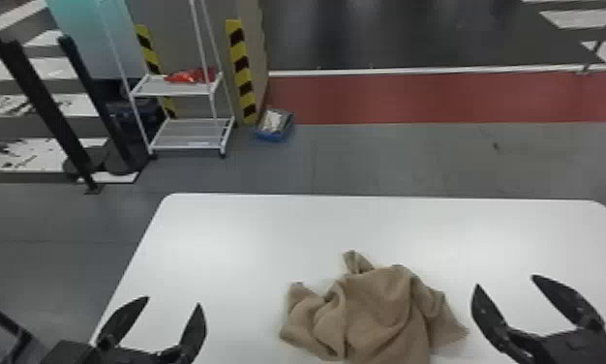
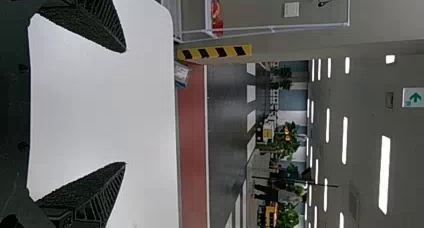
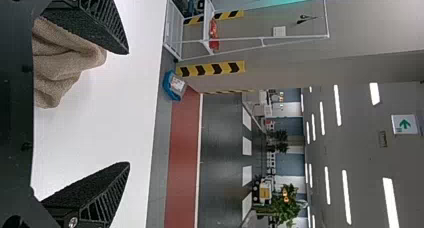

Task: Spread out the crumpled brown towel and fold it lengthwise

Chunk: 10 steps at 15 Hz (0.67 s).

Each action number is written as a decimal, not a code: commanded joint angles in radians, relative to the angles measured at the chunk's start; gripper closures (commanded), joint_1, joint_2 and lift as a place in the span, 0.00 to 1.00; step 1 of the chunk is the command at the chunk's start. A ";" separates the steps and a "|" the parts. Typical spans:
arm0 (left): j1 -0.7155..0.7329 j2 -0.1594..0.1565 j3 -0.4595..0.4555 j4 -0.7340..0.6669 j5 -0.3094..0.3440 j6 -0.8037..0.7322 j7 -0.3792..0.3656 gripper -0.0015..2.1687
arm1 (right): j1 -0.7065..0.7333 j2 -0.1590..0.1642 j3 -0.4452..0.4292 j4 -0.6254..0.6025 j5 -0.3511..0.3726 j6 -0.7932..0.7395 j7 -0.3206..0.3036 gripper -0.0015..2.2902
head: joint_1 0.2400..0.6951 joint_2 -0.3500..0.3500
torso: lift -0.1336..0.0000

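One blue bin [image 1: 274,137], pale contents [image 1: 271,121] held inside, is seen on the floor past the tabletop's [image 1: 249,227] far edge. One brown towel [image 1: 377,310] is crumpled well short of that edge, between two empty, spread grippers: left gripper [image 1: 173,302], nearer right gripper [image 1: 506,281].

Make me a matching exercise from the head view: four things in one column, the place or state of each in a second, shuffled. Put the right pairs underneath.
1. brown towel
2. left gripper
3. right gripper
4. red item

A. on a shelf of the white rack
B. open, to the towel's right
C. crumpled on the white table
D. open, to the towel's left

Pairs: 1-C, 2-D, 3-B, 4-A
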 commanded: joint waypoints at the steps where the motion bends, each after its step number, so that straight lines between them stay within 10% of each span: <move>1: 0.000 -0.003 0.000 0.002 0.000 0.000 0.000 0.03 | -0.002 0.001 0.000 0.000 0.002 0.002 0.000 0.04 | 1.00 0.65 | 1.00; 10: -0.006 -0.003 -0.002 0.008 -0.006 0.012 0.000 0.03 | 0.000 0.001 0.000 0.000 0.005 0.002 0.002 0.04 | 1.00 0.64 | 1.00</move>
